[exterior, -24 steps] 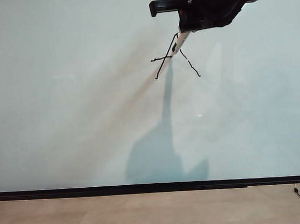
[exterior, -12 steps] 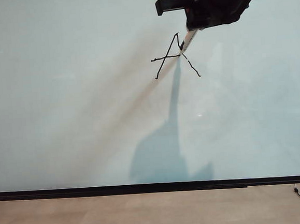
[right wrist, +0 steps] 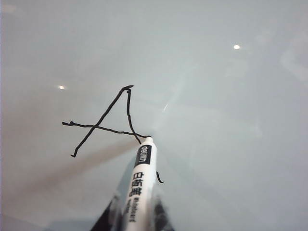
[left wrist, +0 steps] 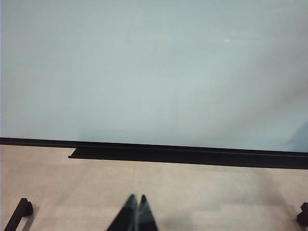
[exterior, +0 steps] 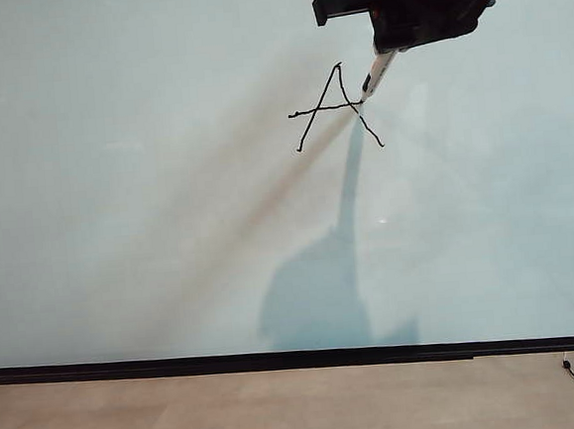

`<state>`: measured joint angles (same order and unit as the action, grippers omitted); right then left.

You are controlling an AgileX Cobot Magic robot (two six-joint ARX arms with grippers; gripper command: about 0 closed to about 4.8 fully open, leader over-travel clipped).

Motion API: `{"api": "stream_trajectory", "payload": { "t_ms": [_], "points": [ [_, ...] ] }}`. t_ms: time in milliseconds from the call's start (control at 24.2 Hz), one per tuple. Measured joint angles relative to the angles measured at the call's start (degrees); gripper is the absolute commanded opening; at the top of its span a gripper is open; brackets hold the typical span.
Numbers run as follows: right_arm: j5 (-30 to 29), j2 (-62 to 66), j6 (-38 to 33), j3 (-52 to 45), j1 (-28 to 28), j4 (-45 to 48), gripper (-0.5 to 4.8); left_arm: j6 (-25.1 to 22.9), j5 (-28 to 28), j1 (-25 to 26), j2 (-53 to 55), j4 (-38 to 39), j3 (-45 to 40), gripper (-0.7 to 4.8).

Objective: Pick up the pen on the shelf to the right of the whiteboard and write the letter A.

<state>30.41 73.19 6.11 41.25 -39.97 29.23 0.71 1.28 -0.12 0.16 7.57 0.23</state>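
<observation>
Since the earlier frame the right gripper [exterior: 391, 51] has slid rightward along the top of the exterior view, and the pen's [exterior: 376, 74] tip now sits at the right end of the crossbar, finishing it. Its jaws are clamped on the pen [right wrist: 137, 187], which slants down-left onto the whiteboard [exterior: 127, 207]. The letter A [exterior: 333, 108] stands upper centre — both legs and crossbar drawn. The left gripper [left wrist: 135, 214] hangs low at bottom centre of its view — fingers pressed together, holding nothing.
</observation>
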Motion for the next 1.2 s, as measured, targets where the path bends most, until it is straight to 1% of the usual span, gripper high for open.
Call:
{"api": "stream_trajectory", "payload": {
  "t_ms": [165,206,248,330,454,578,701,743,784,825,908,949,990,1073,1196],
  "points": [
    [-1.3,-0.1,0.0,0.0,-0.6,0.0,-0.05,0.0,0.0,0.0,0.0,0.0,0.0,-0.04],
    [-1.3,-0.6,0.4,-0.1,-1.8,-0.5,-0.05,0.0,0.0,0.0,0.0,0.0,0.0,-0.04],
    [-1.0,-1.9,1.4,-0.2,-4.5,-0.9,-0.05,0.0,0.0,0.0,0.0,0.0,0.0,-0.05],
    [-0.8,-4.1,2.6,-0.2,-8.0,-2.0,-0.05,0.0,0.0,0.0,0.0,0.0,0.0,-0.05],
    [0.4,-8.9,2.8,-3.2,-8.6,-4.7,-0.05,0.0,0.0,0.0,0.0,0.0,0.0,-0.04],
    [0.3,-20.6,2.9,-13.0,-11.2,-6.3,-0.05,0.0,0.0,0.0,0.0,0.0,0.0,-0.04],
    [0.0,-33.2,3.0,-21.3,-10.7,-6.0,-0.05,0.0,0.0,0.0,0.0,0.0,0.0,-0.05],
    [-0.5,-39.6,3.2,-24.9,-10.9,-8.0,-0.05,0.0,0.0,0.0,0.0,0.0,0.0,-0.05],
    [-0.6,-42.6,3.2,-26.3,-10.9,-9.8,-0.05,0.0,0.0,0.0,0.0,0.0,0.0,-0.05],
    [-1.3,-50.0,3.4,-28.7,-10.8,-14.8,-0.05,0.0,0.1,0.0,0.0,0.0,0.0,-0.04],
    [-1.9,-59.1,3.4,-30.4,-10.9,-21.4,-0.05,0.0,0.1,0.0,0.0,0.0,0.0,-0.05],
    [-1.9,-61.9,3.4,-30.8,-11.0,-23.3,-0.05,0.0,0.1,0.0,0.0,0.0,0.0,-0.05],
    [-2.1,-66.9,3.7,-31.6,-11.3,-27.6,-0.05,0.0,0.0,0.0,0.0,0.0,0.0,-0.05],
    [-2.1,-73.8,4.0,-33.3,-11.5,-31.3,-0.05,0.0,0.0,0.0,0.0,0.0,0.0,-0.05],
    [-2.7,-72.4,4.2,-33.8,-12.0,-32.8,-0.05,0.0,-0.1,0.0,0.0,0.0,0.0,-0.05]
  ]
}}
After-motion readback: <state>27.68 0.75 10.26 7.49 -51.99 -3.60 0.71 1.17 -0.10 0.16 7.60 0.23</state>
